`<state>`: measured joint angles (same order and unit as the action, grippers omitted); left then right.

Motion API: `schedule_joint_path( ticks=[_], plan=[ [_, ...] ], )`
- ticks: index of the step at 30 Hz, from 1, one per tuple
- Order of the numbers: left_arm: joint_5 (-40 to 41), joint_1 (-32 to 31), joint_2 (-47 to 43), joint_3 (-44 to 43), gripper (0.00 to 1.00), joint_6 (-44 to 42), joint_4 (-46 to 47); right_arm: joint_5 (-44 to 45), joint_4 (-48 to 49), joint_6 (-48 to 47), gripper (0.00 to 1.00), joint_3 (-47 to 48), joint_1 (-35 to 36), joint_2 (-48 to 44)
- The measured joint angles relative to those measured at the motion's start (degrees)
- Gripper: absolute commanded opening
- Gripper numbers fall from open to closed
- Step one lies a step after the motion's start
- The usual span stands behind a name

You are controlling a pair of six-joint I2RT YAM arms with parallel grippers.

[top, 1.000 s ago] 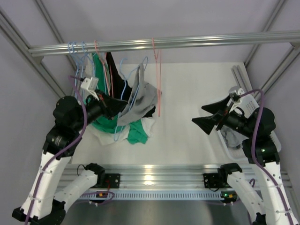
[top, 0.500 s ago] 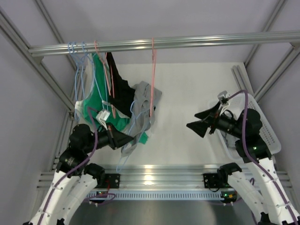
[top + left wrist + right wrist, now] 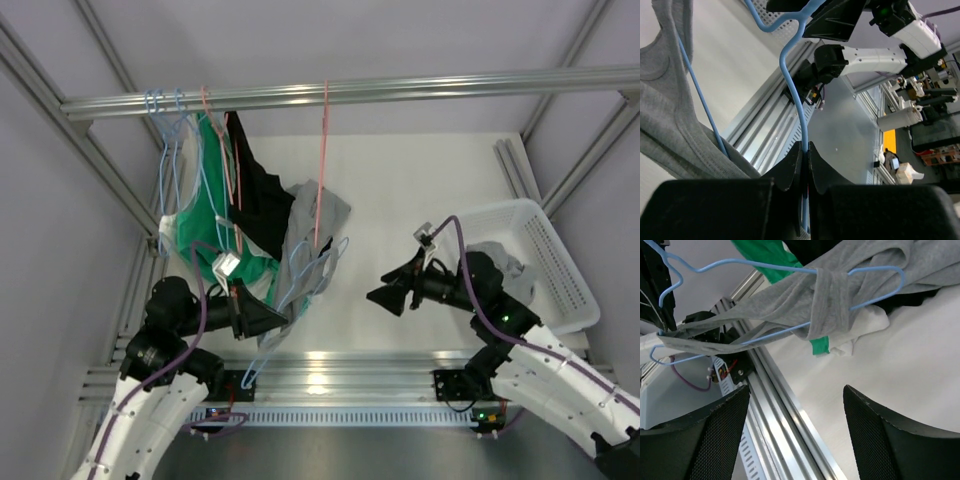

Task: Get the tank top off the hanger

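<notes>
We are holding the blue hanger (image 3: 801, 125) by its wire in the left pincer (image 3: 805, 150), whose fingers are pressing tight on it. The hanger is hanging over the near left part of the bench (image 3: 420, 200), close to the near edge. The grey tank top (image 3: 825, 300) is draping over that hanger, well off the rail (image 3: 400, 90). One band of its cloth is looping round the wire near the middle. The rest is trailing towards the left pincer.

We are pointing the right pincer (image 3: 795, 387) at the cloth from the right. Its fingers are standing wide apart with nothing between them, and they are not touching the tank top.

We are judging the cloth to be light, soft and limp, so it should bunch and stretch rather than slide off in one piece. The hanger looks like thin wire that may flex or twist in our grip. We are favouring a pinch on the thick bunched band near the loop. From there we could pull along the wire towards its free end. Tugging straight away risks tightening the loop around it.
</notes>
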<state>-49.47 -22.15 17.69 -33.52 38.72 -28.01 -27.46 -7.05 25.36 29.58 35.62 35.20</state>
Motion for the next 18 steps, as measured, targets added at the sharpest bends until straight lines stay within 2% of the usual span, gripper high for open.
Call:
schedule_joint_path(
  ticks=[8, 13, 18],
  plan=[
    [-6.71, 0.00, -2.51, 0.00, 0.00, 1.57, 0.00, 22.40, 9.68, -1.75, 0.70, -1.09, 21.77, 3.82],
    [-7.82, 0.00, -3.69, 0.00, 0.00, 2.10, 0.00, 32.72, 13.03, -4.17, 0.65, -0.66, 24.35, 10.27],
    [-8.28, 0.00, -3.69, 0.00, 0.00, 2.10, 0.00, 38.14, 15.32, -6.45, 0.61, 0.72, 24.35, 15.41]
  ],
)
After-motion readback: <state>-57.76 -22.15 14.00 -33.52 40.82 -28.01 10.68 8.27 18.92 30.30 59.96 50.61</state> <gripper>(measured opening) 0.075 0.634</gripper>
